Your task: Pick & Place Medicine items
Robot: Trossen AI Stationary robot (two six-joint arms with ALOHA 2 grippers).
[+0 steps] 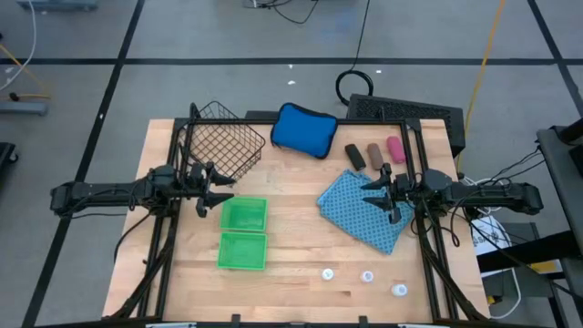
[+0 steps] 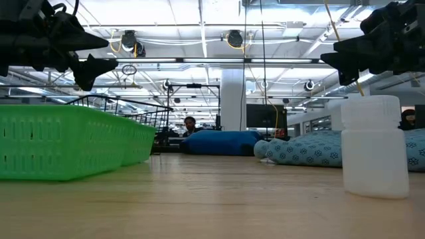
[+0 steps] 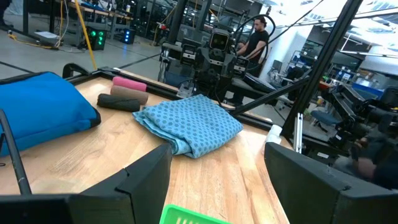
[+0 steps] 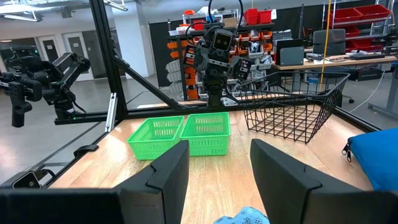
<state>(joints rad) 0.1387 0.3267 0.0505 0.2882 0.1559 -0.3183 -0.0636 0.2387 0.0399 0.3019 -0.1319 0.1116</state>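
Three oblong pieces lie side by side near the table's far right: black point(image 1: 354, 156), brown point(image 1: 374, 154) and pink point(image 1: 395, 148); the left wrist view shows the pink point(image 3: 129, 83), brown point(image 3: 129, 91) and black point(image 3: 118, 102) ones. Three tiny white bottles stand near the near edge point(image 1: 329, 272), point(image 1: 367, 276), point(image 1: 399, 290); one looms large in the low view point(image 2: 374, 146). My left gripper point(image 1: 215, 189) hovers open above the table, left of the green baskets' far end. My right gripper point(image 1: 377, 195) hovers open over the light-blue cloth point(image 1: 362, 209).
Two green baskets point(image 1: 243, 234) sit mid-table. A black wire basket point(image 1: 221, 146) lies tilted at the far left. A padded blue pouch point(image 1: 303, 129) rests at the far middle. Bare wood lies between the baskets and the cloth. A person shows beyond the table point(image 3: 255, 38).
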